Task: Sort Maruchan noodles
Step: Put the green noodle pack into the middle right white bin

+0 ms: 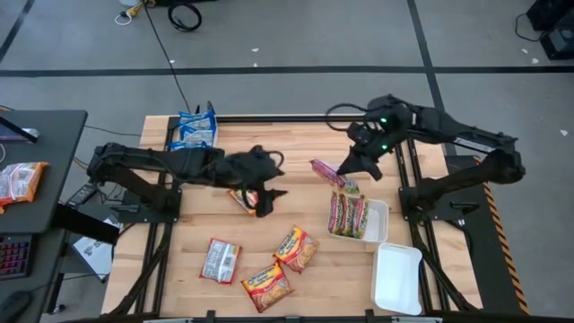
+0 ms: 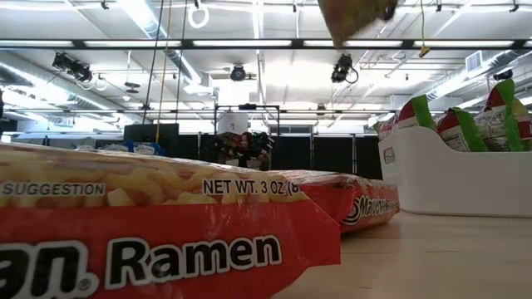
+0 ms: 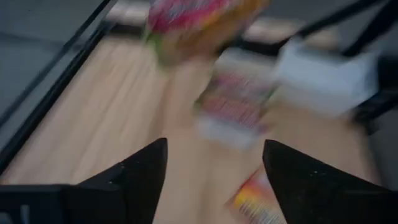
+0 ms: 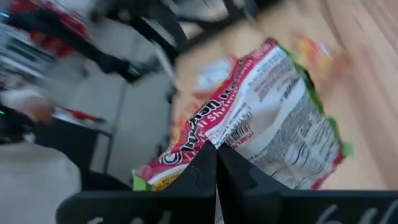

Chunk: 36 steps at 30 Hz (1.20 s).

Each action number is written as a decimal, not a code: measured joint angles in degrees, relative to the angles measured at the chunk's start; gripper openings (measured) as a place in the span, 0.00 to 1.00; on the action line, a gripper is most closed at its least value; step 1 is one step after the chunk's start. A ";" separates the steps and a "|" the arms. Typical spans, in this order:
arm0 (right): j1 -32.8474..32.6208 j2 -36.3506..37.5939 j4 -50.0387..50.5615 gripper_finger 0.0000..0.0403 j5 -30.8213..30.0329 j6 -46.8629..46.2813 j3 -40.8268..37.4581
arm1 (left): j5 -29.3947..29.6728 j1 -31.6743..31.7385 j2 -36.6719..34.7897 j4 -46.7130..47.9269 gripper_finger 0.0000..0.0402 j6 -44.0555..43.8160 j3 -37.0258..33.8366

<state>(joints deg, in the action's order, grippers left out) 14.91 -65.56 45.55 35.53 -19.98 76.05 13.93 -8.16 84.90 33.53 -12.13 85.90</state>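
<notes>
My right gripper (image 1: 345, 169) is shut on a pink, white and green noodle packet (image 1: 326, 170), held in the air over the table's far middle, just beyond a white tray (image 1: 381, 220). That tray holds several green-and-red packets (image 1: 347, 213) standing on edge. My left gripper (image 1: 267, 199) hovers open near the table's middle, beside an orange packet (image 1: 240, 199) that lies flat. Three more packets lie flat toward the near edge: a silver-red one (image 1: 220, 260) and two orange ones (image 1: 296, 248) (image 1: 266, 285). Blue packets (image 1: 195, 128) sit at the far left. My right gripper pinches the packet by one edge (image 4: 231, 138) between its two shut fingers (image 4: 202, 167). The packet is lifted clear of the table and sticks out past the fingertips, tilted; its lower end (image 2: 357, 18) shows high in the low view.
An empty white tray (image 1: 396, 276) stands at the near right corner. Black frame rails (image 1: 269, 117) run along the table's far edge. A dark side desk (image 1: 36, 179) with another packet (image 1: 18, 179) lies left of the table. Bare wood (image 1: 296, 152) shows between the two grippers.
</notes>
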 joint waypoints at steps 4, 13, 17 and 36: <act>-4.11 2.95 -13.53 0.01 -1.10 -5.46 0.00 | -7.30 1.48 2.24 -10.26 0.71 2.55 -0.03; -5.89 6.05 -36.19 0.01 -3.09 -11.51 0.04 | -12.00 2.06 11.62 -34.51 0.70 1.51 -0.03; -6.66 5.68 -38.66 0.01 -3.09 -11.97 0.03 | -16.26 3.64 16.57 -53.69 0.70 -1.30 -0.01; -8.53 8.74 -34.90 0.01 -4.88 -8.65 0.04 | -25.61 5.41 18.31 -84.10 0.69 -4.21 -0.05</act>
<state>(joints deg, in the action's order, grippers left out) 6.38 -56.82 10.65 30.66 -28.63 76.09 -11.68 -2.75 103.21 -50.57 -16.34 85.84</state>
